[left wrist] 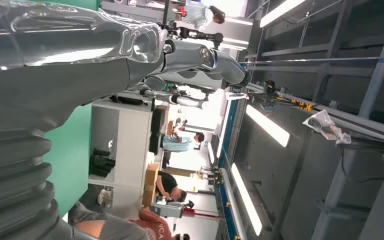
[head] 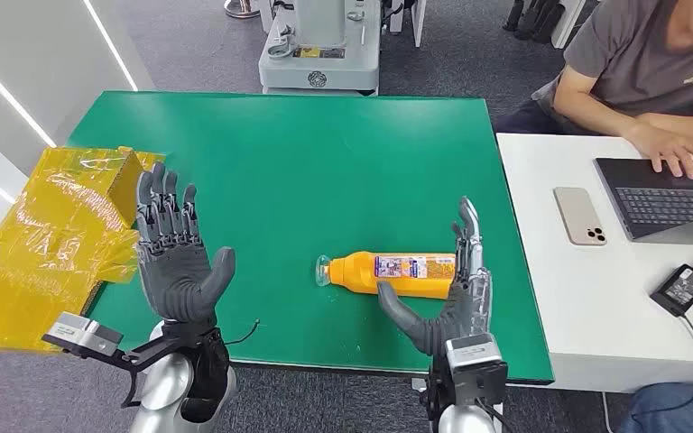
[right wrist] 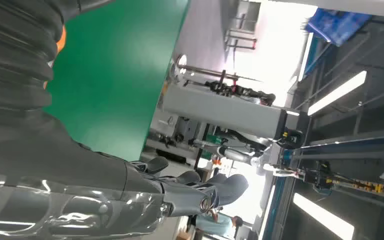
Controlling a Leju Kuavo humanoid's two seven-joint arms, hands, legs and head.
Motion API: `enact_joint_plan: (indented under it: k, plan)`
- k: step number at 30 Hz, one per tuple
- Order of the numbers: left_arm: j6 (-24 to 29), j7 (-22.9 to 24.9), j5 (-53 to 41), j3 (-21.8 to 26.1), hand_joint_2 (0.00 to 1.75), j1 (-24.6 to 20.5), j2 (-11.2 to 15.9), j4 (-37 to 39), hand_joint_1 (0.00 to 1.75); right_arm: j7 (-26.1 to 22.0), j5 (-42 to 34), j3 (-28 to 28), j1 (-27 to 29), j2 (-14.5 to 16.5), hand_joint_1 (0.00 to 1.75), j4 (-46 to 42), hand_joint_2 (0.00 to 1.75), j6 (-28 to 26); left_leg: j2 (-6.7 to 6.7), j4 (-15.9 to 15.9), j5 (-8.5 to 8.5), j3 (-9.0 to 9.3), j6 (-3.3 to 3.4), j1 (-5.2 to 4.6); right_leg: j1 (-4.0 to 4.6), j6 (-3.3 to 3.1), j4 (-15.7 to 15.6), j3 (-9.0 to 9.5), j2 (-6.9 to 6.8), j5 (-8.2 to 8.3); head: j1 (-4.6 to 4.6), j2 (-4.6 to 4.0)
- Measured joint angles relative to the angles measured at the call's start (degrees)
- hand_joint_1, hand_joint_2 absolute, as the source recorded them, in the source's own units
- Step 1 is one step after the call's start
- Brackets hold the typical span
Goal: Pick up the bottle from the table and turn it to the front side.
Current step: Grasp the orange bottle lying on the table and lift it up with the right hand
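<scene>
An orange bottle (head: pixel 395 273) with a white and blue label lies on its side on the green table (head: pixel 307 153), its clear cap end pointing left. My right hand (head: pixel 451 293) stands upright at the bottle's base end, fingers straight and thumb spread above the bottle's near side, holding nothing. My left hand (head: pixel 173 257) is raised over the table's near left edge, palm forward with fingers spread apart. A sliver of the orange bottle (right wrist: pixel 60 37) shows beside my right hand's (right wrist: pixel 70 165) ribbed cover in the right wrist view. The left hand (left wrist: pixel 80 55) fingers are extended in its wrist view.
A box wrapped in yellow tape lies off the table's left edge. A white desk (head: pixel 586 298) adjoins on the right with a phone (head: pixel 580 216), a laptop (head: pixel 668 198) and a charger (head: pixel 683 287); a person (head: pixel 650 72) types there. A machine base (head: pixel 320 50) stands beyond the table.
</scene>
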Motion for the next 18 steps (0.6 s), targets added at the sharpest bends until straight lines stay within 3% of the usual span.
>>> enact_joint_plan:
  k: [4, 8, 13, 18]
  plan:
    - [-1.2, 0.1, -0.6, 0.0, 1.75, 0.0, -0.3, 0.1, 0.0, 3.8, 7.9, -1.2, -0.7, -0.3, 0.0, 0.4, 1.75, 1.4, 0.0, 0.0, 0.0, 0.0, 0.0, 0.0, 0.0, 0.0, 0.0, 0.0, 0.0, 0.0, 0.0, 0.0]
    - [-2.8, 0.2, -1.4, 0.1, 1.75, 0.0, -0.5, 0.1, 0.0, 10.2, 19.0, -3.5, -2.2, -2.2, 0.0, 1.6, 1.75, 6.5, -0.01, 0.0, 0.01, -0.01, 0.01, -0.02, -0.01, 0.01, 0.0, 0.01, -0.01, 0.02, 0.0, 0.0]
    - [-4.5, 0.3, -1.6, 0.5, 1.75, -0.1, -0.5, 0.2, 0.0, 15.1, 31.5, -4.7, -5.6, -6.8, 0.0, 4.6, 1.75, 15.5, 0.0, 0.1, 0.02, -0.01, 0.03, -0.04, -0.05, 0.02, 0.0, 0.01, 0.0, 0.04, 0.0, 0.0]
    - [-5.1, 0.3, -1.4, 0.7, 1.75, -1.0, -0.5, 0.9, 0.0, 16.0, 34.9, -4.4, -11.6, -13.4, 0.0, 10.3, 1.75, 24.4, -0.02, 0.1, 0.03, -0.04, 0.05, -0.04, -0.06, 0.1, 0.0, 0.03, -0.01, 0.1, 0.0, 0.0]
